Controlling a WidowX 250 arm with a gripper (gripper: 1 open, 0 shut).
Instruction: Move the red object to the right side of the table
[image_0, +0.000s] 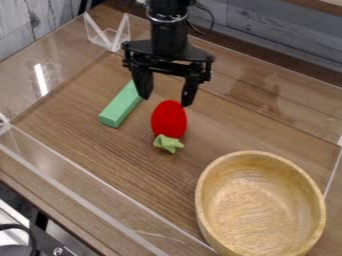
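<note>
— Has it grabbed the red object (168, 120) yet?
— No. The gripper (167, 93) hangs wide open just above it; the strawberry lies mid-table (80, 170), beside the green block (119, 105). The whole move remains.

Small matte red toy strawberry (168, 119), light-green leafy cap pointing toward the near edge. Lying on its side on the bench (80, 190) (brown wood grain, low clear acrylic walls all round), roughly mid-surface, slightly toward the far side. Resting free on the wood.
</note>
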